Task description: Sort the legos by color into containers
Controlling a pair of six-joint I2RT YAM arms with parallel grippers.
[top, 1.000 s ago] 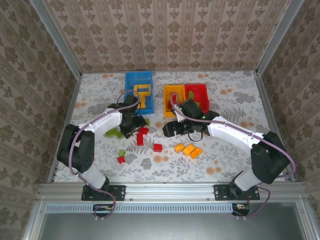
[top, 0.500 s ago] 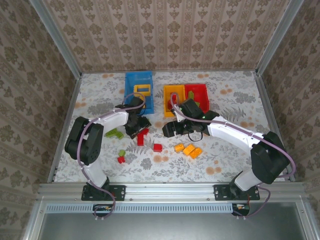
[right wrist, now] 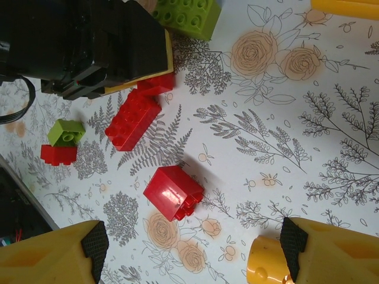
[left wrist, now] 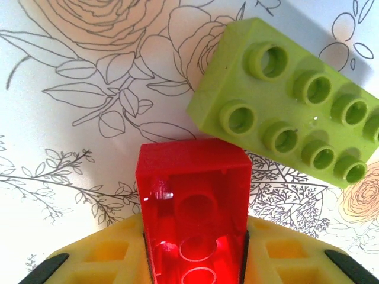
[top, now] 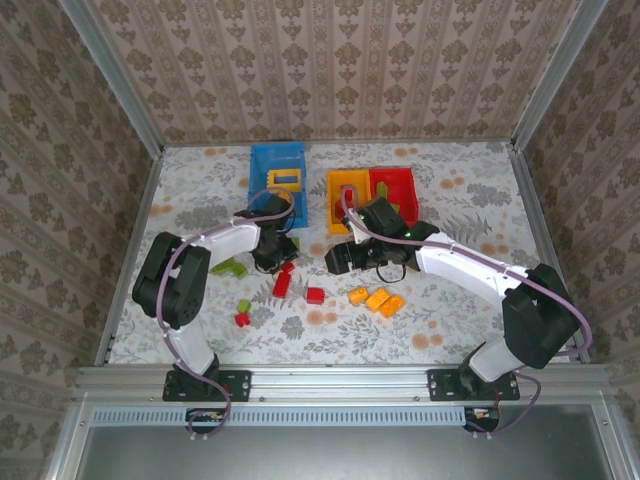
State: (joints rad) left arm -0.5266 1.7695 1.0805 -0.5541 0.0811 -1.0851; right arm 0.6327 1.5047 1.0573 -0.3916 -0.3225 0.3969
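Nearest the arm bases, plenty sits loose on the table (top: 450, 320): a small red-and-green pair (top: 242, 313) on the left, a red cube (top: 315, 295) in the middle and three orange bricks (top: 377, 299) to its right. None of that is sorted yet.

A step farther, a long red brick (top: 283, 285) and some green bricks (top: 230, 266) lie near the left arm.

Now the action: the left hand (left wrist: 194, 254) is down on the table with its yellow fingers (left wrist: 106, 260) pressed against both sides of a red brick (left wrist: 192, 195), so that looks like a grip, though the brick is not lifted. A long green brick (left wrist: 284, 127) lies just beyond it.

The right hand (right wrist: 195, 254) hangs wide and holds nothing, with the red cube on the table below the gap between its fingers.

At the back stand the blue container (top: 277, 155), the yellow-orange container (top: 340, 180) and the red container (top: 400, 180). The blue one holds the yellow frame piece (top: 283, 178); what is in the other two I can't make out.

My call: early going, with most of the legos on the table.
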